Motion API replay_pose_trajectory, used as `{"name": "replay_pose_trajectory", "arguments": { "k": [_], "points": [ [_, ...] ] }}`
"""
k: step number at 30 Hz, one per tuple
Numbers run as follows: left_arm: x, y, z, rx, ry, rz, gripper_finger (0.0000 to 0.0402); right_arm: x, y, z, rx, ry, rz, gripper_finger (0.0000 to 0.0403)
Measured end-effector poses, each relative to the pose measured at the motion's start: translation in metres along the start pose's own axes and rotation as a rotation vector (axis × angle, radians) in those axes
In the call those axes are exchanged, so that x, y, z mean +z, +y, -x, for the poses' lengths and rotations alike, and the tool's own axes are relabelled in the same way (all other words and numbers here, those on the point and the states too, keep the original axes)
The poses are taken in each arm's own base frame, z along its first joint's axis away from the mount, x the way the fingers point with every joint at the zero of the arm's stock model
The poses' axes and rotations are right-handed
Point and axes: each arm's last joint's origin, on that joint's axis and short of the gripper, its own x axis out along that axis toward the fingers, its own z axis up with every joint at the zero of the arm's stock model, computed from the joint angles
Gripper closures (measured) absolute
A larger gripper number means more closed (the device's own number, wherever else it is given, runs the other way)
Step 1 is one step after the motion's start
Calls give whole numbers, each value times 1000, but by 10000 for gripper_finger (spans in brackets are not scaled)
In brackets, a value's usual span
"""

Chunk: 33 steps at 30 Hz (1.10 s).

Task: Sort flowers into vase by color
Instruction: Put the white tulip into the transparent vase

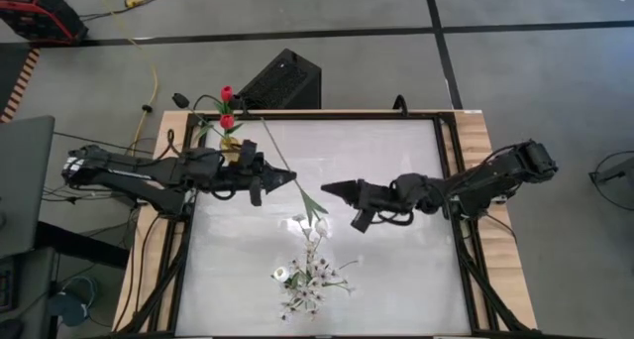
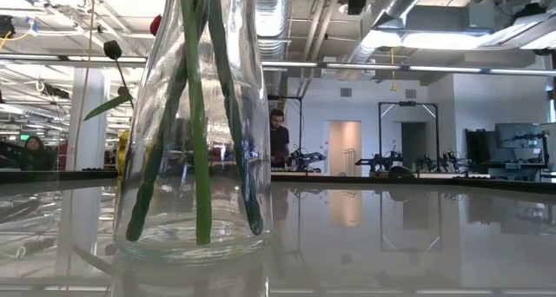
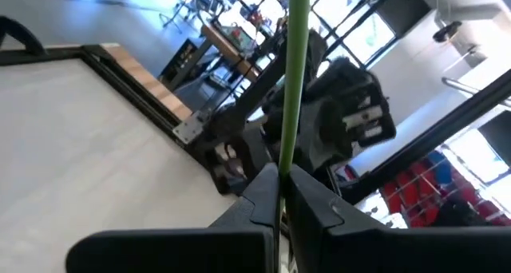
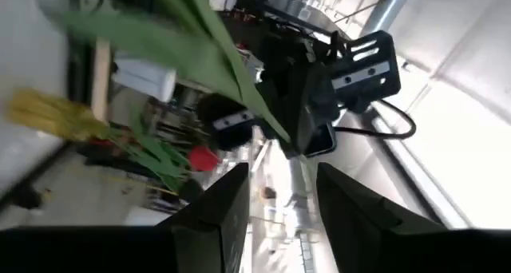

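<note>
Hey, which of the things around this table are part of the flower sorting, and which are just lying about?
Part of the job:
- green-stemmed flower, gripped in the left hand
- right hand, open, facing it
- red tulips at the table's far left corner
- clear glass vase holding stems
- white blossoms near the front edge

Just lying about:
- black box
- yellow cable

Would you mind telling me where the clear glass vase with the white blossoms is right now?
In the high view, the clear glass vase with white blossoms stands near the table's front edge, about midway across, below the gap between the left gripper and the right gripper.
</note>
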Motion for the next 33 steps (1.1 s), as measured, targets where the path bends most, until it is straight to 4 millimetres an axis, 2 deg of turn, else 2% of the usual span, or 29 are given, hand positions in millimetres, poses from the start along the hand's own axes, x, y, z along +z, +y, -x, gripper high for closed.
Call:
{"name": "replay_pose_trajectory", "arguments": {
  "k": [5, 12, 19, 25, 29, 33],
  "points": [
    [1, 7, -11, -11, -6, 5, 401, -15, 1, -5, -44, 23, 35, 232],
    [6, 24, -31, -42, -14, 45, 401, -21, 4, -8, -54, -4, 88, 232],
    [5, 32, -49, -147, 12, 87, 401, -19, 7, -8, -22, -21, 108, 232],
    [3, 37, -55, -132, 26, 102, 401, -13, 6, -6, -31, -62, 111, 233],
    [5, 37, -55, -151, 19, 100, 401, -9, 4, -5, -35, -77, 111, 248],
    [7, 35, -54, -179, 21, 99, 401, -9, 5, -5, -33, -81, 111, 284]
  ]
}}
